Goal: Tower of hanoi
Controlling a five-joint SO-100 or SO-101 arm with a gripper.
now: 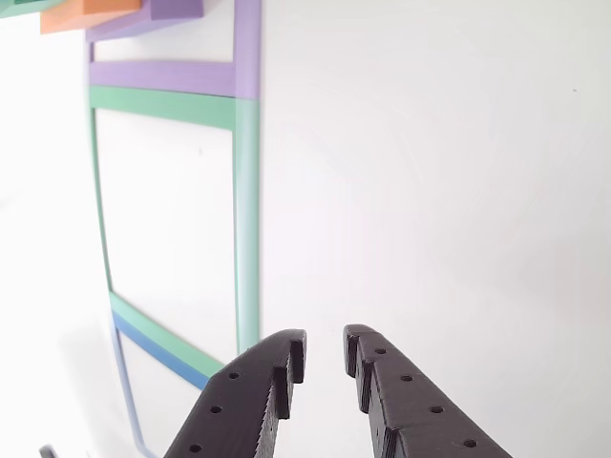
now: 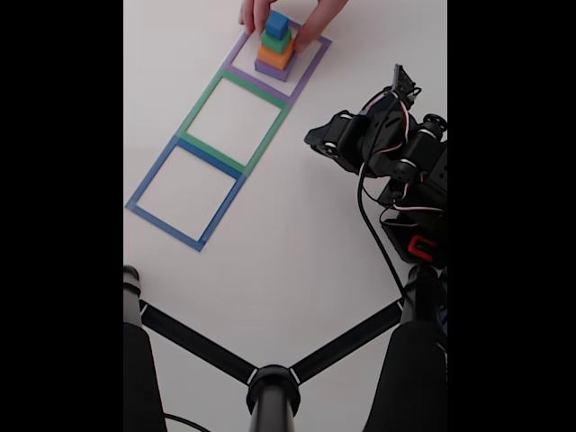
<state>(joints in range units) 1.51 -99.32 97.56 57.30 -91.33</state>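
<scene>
A: White matte tabletop [image 2: 297, 270] held three taped square outlines [image 2: 216, 135]; a person's hand [image 2: 301, 22] steadied the graded purple-orange-green-blue block tower [image 2: 275, 49] inside the purple one.

B: Nothing moved yet, I'd judge. Black two-finger gripper [image 1: 325, 358] hovered well apart, jaws slightly parted, empty.

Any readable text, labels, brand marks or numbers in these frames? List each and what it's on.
None readable.
No print on the four stacked blocks, the tape outlines or the white table.
The gripper carries plain round holes, no markings.
The arm has a small red part near its base in the fixed view; too small to tell whether it bears text.
</scene>
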